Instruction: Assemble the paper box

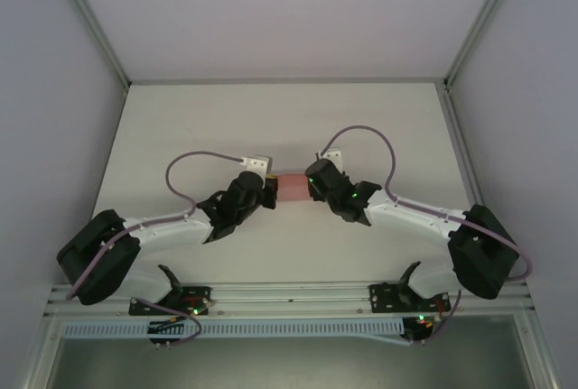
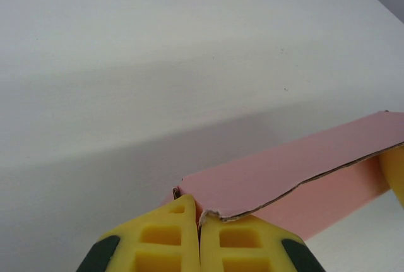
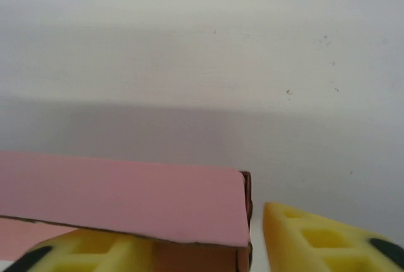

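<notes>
Over the middle of the table (image 1: 289, 118), seen from above, the two arms meet head to head with the paper box (image 1: 291, 188) bridged between them. The left gripper (image 1: 268, 192) is at its 9 o'clock end and the right gripper (image 1: 312, 187) at its 3 o'clock end. From here the box reads as a short pink block, and its folds are too small to make out.

From the left wrist, the yellow fingers (image 2: 170, 240) at 6 o'clock are pressed together, pinching a ragged edge of the pink card at their tips. A flat panel runs off toward 3 o'clock with a second wall folded beneath it.

From the right wrist, the end of the box lies toward 7 o'clock, with one finger partly hidden behind it. The other finger (image 3: 328, 240), at 5 o'clock, stands just beside the corner with a gap showing, so the jaws are apart and not clamped.

By these views the sheet seems already raised into a body with its main creases folded. Whether the end flaps are tucked cannot be told; closing them looks like the work left.
</notes>
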{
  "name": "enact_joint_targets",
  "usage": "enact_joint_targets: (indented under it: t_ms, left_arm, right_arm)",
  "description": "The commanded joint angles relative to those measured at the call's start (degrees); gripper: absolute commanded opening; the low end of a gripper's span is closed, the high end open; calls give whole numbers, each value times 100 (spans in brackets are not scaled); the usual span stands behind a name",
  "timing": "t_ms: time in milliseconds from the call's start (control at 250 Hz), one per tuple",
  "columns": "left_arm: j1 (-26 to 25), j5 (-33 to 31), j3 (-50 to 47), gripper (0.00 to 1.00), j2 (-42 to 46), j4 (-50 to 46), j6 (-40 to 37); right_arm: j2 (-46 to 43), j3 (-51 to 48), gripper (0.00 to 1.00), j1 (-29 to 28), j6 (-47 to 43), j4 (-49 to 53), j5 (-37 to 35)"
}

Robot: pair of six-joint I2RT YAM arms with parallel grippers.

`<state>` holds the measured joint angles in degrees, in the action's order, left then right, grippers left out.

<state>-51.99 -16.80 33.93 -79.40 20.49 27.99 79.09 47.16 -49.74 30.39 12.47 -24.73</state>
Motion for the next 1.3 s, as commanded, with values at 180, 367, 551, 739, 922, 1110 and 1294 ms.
enact_joint_targets:
  t_ms: [180, 367, 551, 739, 922, 1110, 1294]
  left_arm:
    - [-184, 276, -25, 0, -384, -1437, -148]
    - [-203, 276, 43, 0, -383, -1555, -197]
    - [-220, 271, 119, 0, -288, -1618, -132]
    - [-352, 62, 416, 0, -339, -1806, -245]
    - [-504, -134, 591, 0, -331, -1846, -362]
    - [-724, -549, 916, 0, -563, -2178, -396]
    - [-891, -744, 1045, 0, -687, -2241, -417]
  right_arm:
    - [-376, 676, 68, 339, 160, 793, 1021]
    - [-572, 606, 76, 644, 18, 844, 1681]
    - [-810, 394, 86, 657, -459, 851, 2284]
    - [-1067, 10, 86, 652, -908, 1034, 2555]
    - [-1444, -205, 92, 656, -771, 1197, 2148]
    - [-2151, -440, 100, 662, -245, 917, 1988]
    - [-2806, -723, 100, 768, 688, 1052, 1230]
